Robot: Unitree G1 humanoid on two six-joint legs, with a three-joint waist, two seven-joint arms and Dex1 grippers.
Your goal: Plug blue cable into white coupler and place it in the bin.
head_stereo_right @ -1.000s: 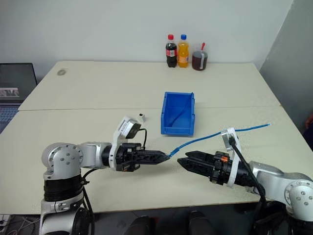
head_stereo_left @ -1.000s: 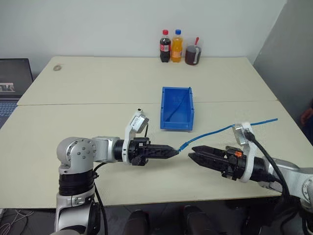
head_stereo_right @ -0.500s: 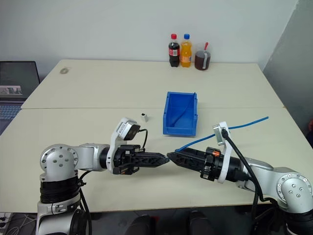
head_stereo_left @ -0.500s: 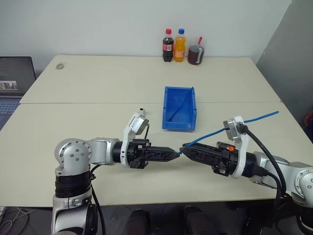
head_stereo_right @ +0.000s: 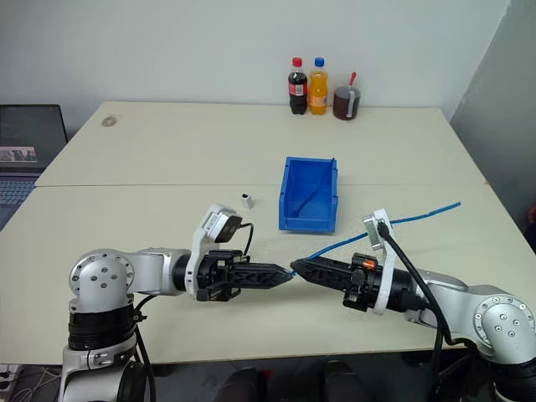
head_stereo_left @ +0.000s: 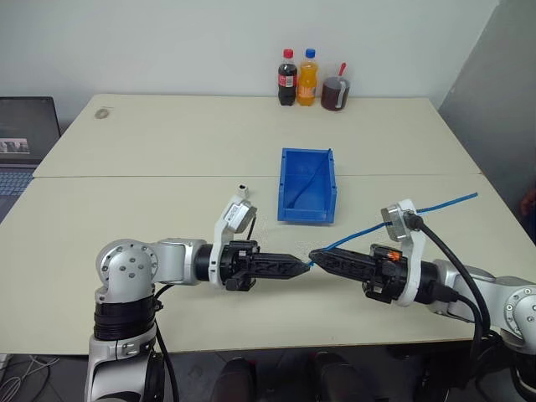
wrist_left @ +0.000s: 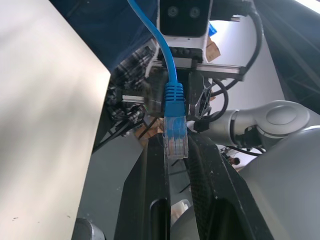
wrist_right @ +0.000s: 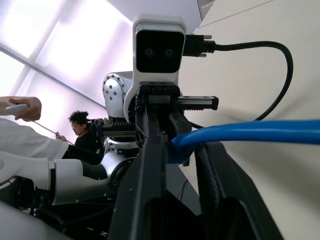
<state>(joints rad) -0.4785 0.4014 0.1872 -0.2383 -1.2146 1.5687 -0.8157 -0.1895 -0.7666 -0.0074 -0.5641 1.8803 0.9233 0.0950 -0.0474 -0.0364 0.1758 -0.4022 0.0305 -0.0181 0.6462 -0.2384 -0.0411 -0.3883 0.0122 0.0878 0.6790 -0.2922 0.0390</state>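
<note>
My left gripper (head_stereo_left: 303, 265) is shut on the clear plug (wrist_left: 175, 141) of the blue cable (head_stereo_left: 352, 239), holding it level above the table. My right gripper (head_stereo_left: 315, 255) points tip to tip at the left one. It is shut on the cable (wrist_right: 240, 132) just behind the plug's blue boot. From there the cable trails right over the table to its free end (head_stereo_left: 456, 199). The white coupler (head_stereo_left: 243, 188) stands alone on the table, left of the bin (head_stereo_left: 287, 208). The open-top blue bin sits past both grippers, at mid-table.
Two soda bottles (head_stereo_left: 296, 77) and a dark drink cup (head_stereo_left: 332, 94) stand at the table's far edge. A laptop (head_stereo_left: 25, 138) is off the left side. A person (wrist_right: 80, 131) and another person's hand (wrist_right: 20, 107) appear behind me in the right wrist view.
My right gripper, open a second ago with a small gap to the left one, has shut on the cable right at the left gripper's tips. The left gripper has kept still.
</note>
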